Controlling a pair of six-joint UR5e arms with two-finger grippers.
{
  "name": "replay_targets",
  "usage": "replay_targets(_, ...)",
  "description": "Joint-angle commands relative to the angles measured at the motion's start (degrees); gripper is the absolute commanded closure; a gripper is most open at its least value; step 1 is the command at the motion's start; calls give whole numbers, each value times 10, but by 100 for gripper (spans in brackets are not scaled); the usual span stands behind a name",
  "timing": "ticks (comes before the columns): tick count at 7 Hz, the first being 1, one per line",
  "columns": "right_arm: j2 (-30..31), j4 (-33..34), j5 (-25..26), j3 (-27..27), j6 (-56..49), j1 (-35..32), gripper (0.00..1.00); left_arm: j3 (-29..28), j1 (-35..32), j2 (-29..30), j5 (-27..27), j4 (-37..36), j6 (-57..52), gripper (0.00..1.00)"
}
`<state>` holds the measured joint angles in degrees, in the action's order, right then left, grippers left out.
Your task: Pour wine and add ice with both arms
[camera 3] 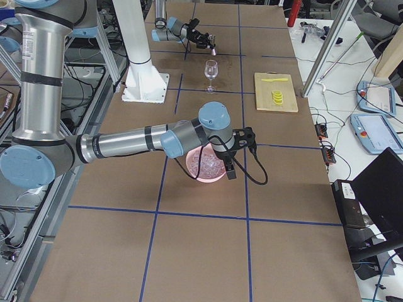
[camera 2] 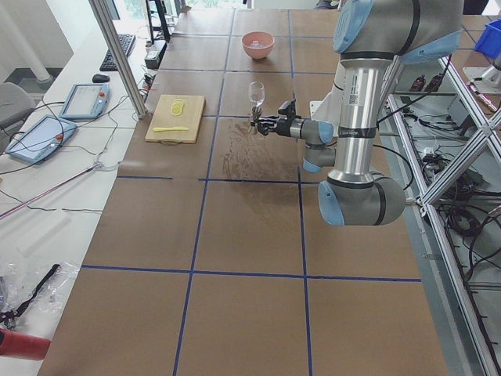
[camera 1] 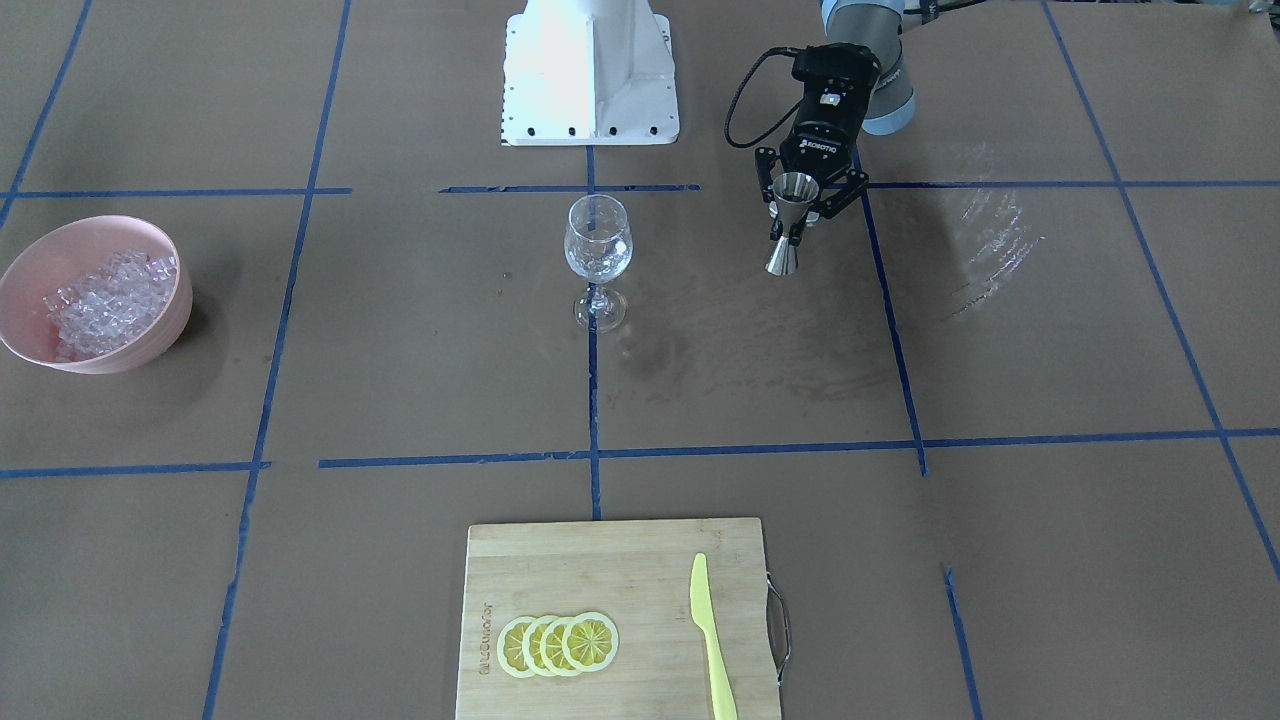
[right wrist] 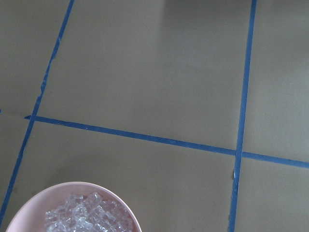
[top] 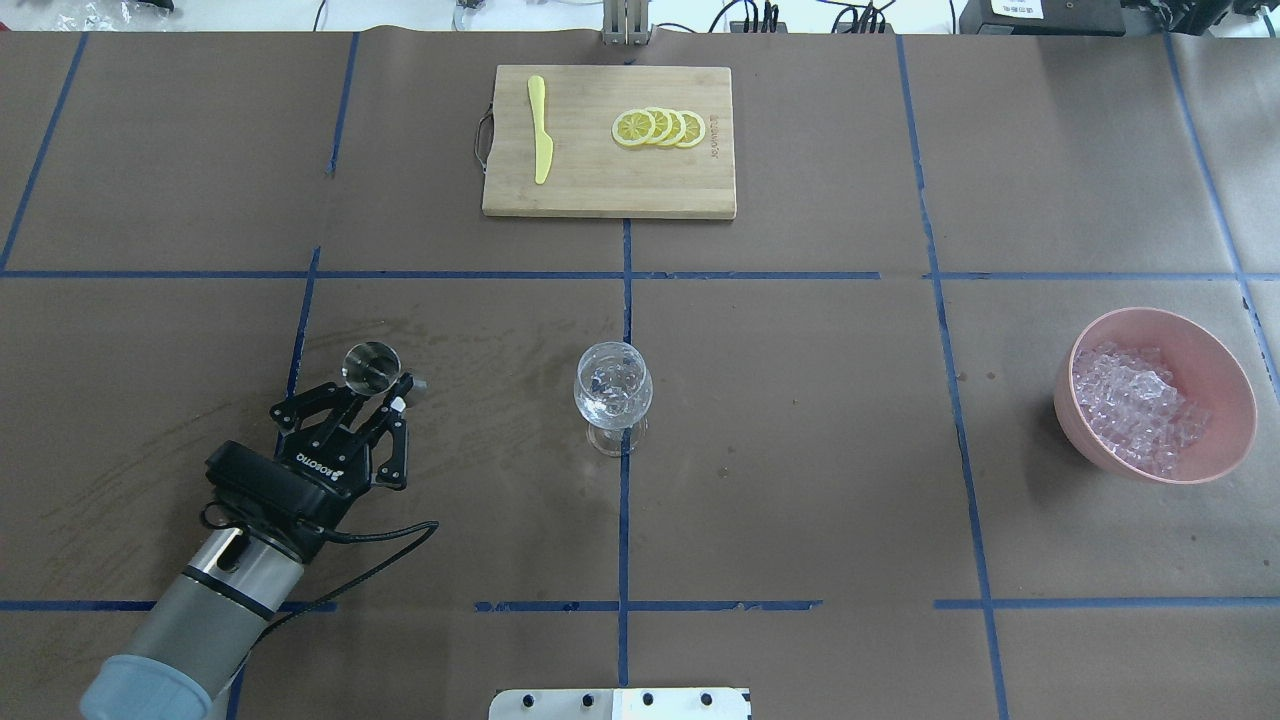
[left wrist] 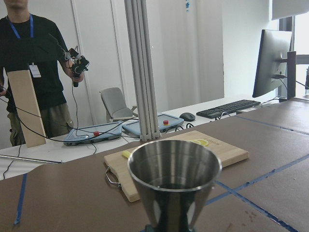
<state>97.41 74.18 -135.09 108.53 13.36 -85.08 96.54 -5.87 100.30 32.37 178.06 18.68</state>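
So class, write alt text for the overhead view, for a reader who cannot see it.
The robot's left hand grips a steel jigger upright, left of a clear wine glass at centre. A pink bowl of ice sits far right; at the far edge, a wooden board holds lemon slices and a yellow knife.

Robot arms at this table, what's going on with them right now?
The left hand holds a steel jigger upright, beside the wine glass and apart from it. The right hand hangs over the pink bowl of ice, well away from the glass. It is wide open.
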Motion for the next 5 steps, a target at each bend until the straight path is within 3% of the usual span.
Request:
replay_targets(1,2,0,0,-1,0,0,0,3,-12,55,5,-82,-7,100)
replay_targets(3,4,1,1,-1,0,0,0,23,-36,69,55,-167,-13,100)
replay_targets(5,4,1,1,-1,1,0,0,47,-37,77,53,-209,-70,100)
